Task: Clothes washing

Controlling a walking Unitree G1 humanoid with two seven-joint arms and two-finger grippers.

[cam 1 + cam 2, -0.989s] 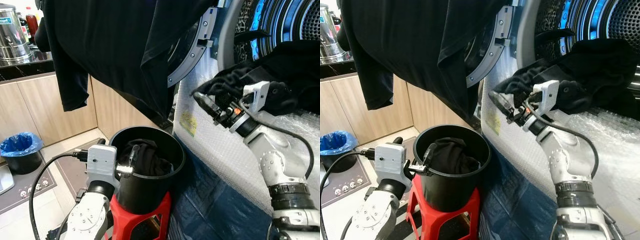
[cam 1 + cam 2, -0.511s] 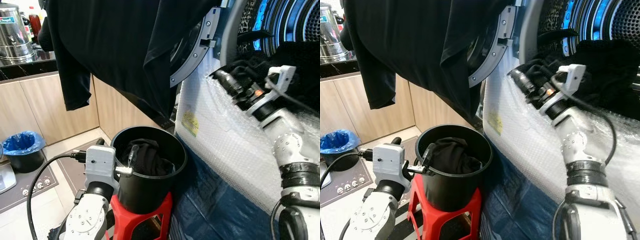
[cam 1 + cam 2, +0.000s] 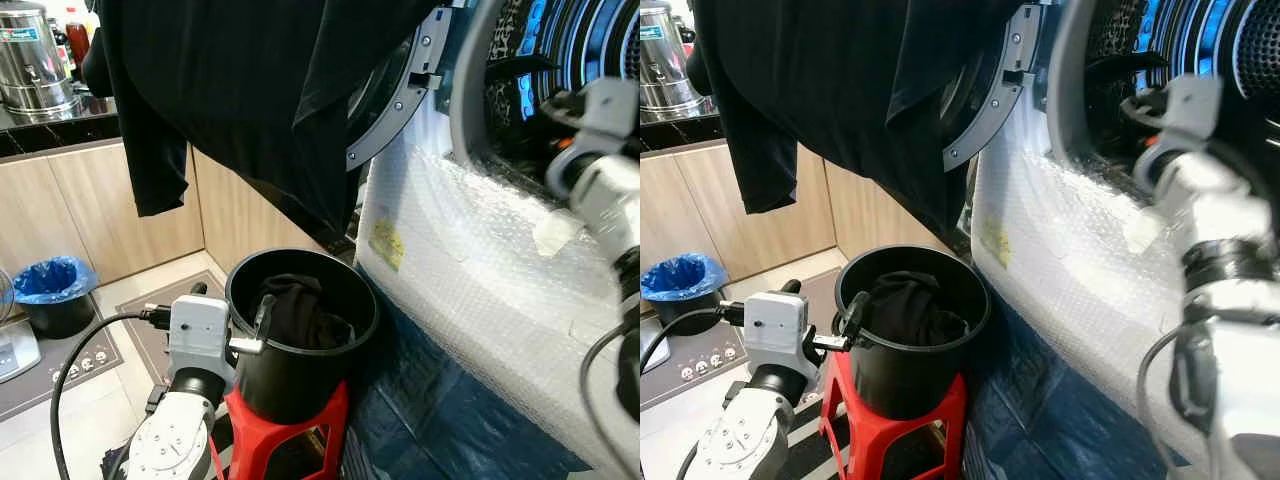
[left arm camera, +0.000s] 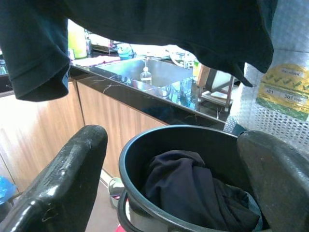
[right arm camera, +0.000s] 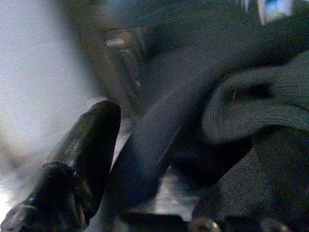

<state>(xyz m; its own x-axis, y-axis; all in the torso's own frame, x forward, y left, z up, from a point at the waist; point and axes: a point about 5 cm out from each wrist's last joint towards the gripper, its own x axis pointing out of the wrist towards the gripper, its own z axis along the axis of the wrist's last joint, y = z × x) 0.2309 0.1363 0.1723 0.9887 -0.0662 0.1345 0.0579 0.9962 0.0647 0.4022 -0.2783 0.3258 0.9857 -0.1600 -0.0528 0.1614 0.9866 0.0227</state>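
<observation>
A black bucket [image 3: 290, 385] stands on a red stool [image 3: 300, 440] with dark clothes [image 3: 300, 315] heaped inside. My left gripper [image 3: 262, 320] is open at the bucket's near rim, its fingers [image 4: 67, 179] spread either side of the bucket opening and holding nothing. My right arm [image 3: 600, 160] reaches into the washing machine drum [image 3: 560, 50]. There my right gripper [image 5: 120, 159] sits among dark garments [image 5: 241, 111]; the view is blurred. A large black shirt [image 3: 240, 90] hangs over the open washer door [image 3: 400, 95].
Bubble wrap [image 3: 470, 250] covers the washer's front and a blue tarp [image 3: 430, 410] lies below it. A bin with a blue bag [image 3: 50, 285] stands at left beside wooden cabinets, with a steel urn [image 3: 40, 60] on the counter. A grey mat [image 3: 70, 355] lies on the floor.
My right arm has carried the dark garment from in front of the washer up and into the drum. The left gripper stays at the bucket rim. The camera shifted slightly.
</observation>
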